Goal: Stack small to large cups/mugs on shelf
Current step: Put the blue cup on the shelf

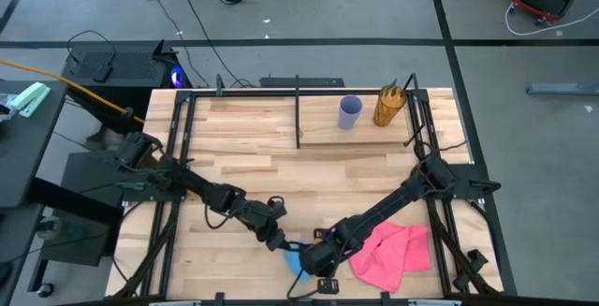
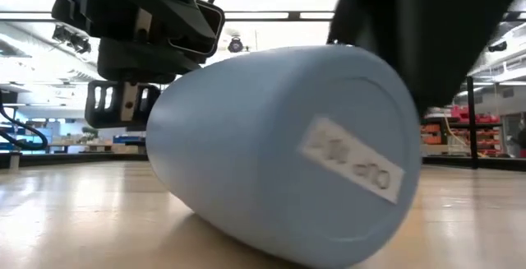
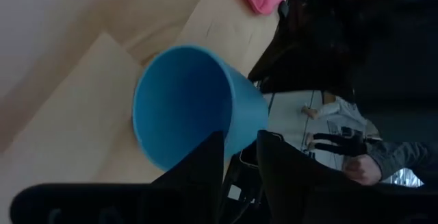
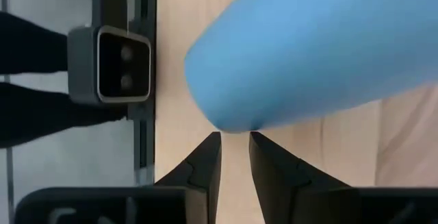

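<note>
Left claw [image 3: 239, 159] was part open at the tipped blue cup's [image 1: 298, 257] rim at table's six o'clock; my right claw [image 4: 235, 145] nearly closed, empty. Lavender cup [image 1: 349, 112] and amber cup [image 1: 388, 106] stood unstacked at one o'clock.

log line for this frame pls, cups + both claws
blue cup: on its side, front table edge | left claw: part open at cup rim | right claw: at cup base, grip unclear | lavender cup, amber cup: upright on shelf

The blue cup [image 2: 279, 146] looks like smooth, matt plastic. The amber cup [image 1: 389, 106] is see-through, maybe plastic too. The worktop [image 1: 243, 170] is pale wood planks. The pink cloth [image 1: 393, 253] looks soft and crumpled.
</note>
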